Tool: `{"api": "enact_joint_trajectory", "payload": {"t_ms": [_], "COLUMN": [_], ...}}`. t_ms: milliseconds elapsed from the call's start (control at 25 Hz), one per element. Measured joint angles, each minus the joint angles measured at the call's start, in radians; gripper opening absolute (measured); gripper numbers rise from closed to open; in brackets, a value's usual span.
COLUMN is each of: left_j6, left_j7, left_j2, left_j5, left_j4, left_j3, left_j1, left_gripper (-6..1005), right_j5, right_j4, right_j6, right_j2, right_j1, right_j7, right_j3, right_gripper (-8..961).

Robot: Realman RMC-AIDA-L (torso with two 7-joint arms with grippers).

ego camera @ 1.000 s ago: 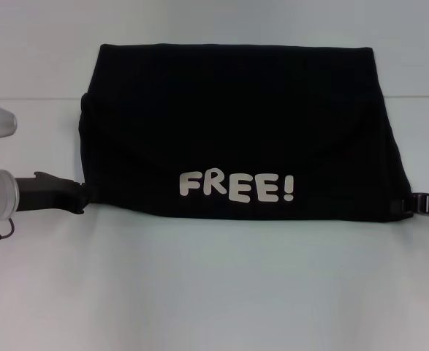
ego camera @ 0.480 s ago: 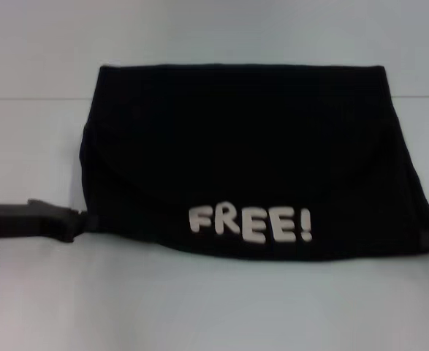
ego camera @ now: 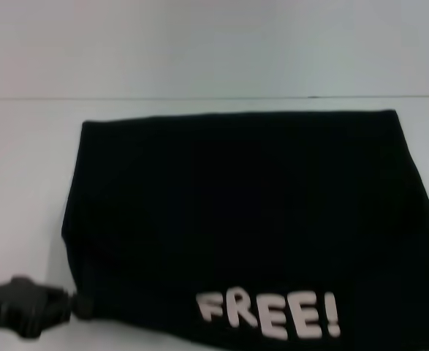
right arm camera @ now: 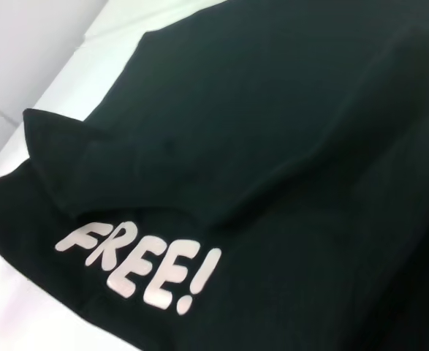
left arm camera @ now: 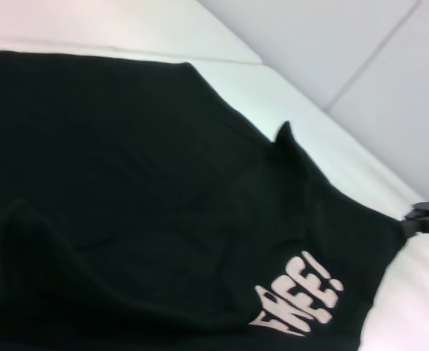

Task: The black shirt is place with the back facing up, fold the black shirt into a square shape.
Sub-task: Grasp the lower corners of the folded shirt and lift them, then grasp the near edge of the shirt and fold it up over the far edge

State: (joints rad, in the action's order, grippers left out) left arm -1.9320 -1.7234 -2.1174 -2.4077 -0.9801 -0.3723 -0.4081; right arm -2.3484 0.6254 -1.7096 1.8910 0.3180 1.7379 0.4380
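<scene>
The black shirt point(ego camera: 236, 205) lies folded into a wide band on the white table point(ego camera: 24, 183), its white "FREE!" lettering point(ego camera: 269, 316) near the front edge. My left gripper point(ego camera: 79, 306) is at the shirt's front left corner, shut on the cloth. The right gripper is out of the head view. It shows far off in the left wrist view, where the right gripper point(left arm camera: 424, 218) holds the shirt's point(left arm camera: 126, 183) other front corner, the cloth pulled to a point. The right wrist view shows the shirt point(right arm camera: 272, 146), its lettering point(right arm camera: 141, 267) and some of the white table.
White tabletop surrounds the shirt. A pale wall or floor band point(ego camera: 214, 44) lies beyond the table's far edge. No other objects are in view.
The whole shirt has slid toward me, its far edge and lettering both lower in the head view. The left gripper moved with its corner. The right gripper has left the head view.
</scene>
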Motion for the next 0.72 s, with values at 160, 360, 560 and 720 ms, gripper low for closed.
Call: {"api": "enact_joint_trajectory", "payload": {"t_ms": [160, 360, 560, 720], "left_j6": [-0.041, -0.042, 0.005, 0.193], "left_j7": [0.011, 0.023, 0.000, -0.086], "left_j2": [-0.009, -0.018, 0.000, 0.043], "left_j5": [-0.026, -0.040, -0.031, -0.029], "left_j4": [-0.002, 0.009, 0.023, 0.088], "left_j3": [0.001, 0.001, 0.002, 0.008], "left_j1": [0.048, 0.056, -0.014, -0.112], "left_gripper": [20, 20, 20, 20], "right_j5": [-0.018, -0.018, -0.013, -0.011], "right_j4": [0.015, 0.021, 0.021, 0.017], "right_j6": [-0.051, -0.078, -0.073, -0.034], "right_j2": [0.002, 0.001, -0.007, -0.009], "right_j1": [-0.055, -0.080, -0.015, 0.067], "right_j7": [-0.034, -0.061, -0.063, -0.056], "right_j3": [-0.017, -0.059, -0.132, -0.199], "right_gripper": [36, 36, 36, 36]}}
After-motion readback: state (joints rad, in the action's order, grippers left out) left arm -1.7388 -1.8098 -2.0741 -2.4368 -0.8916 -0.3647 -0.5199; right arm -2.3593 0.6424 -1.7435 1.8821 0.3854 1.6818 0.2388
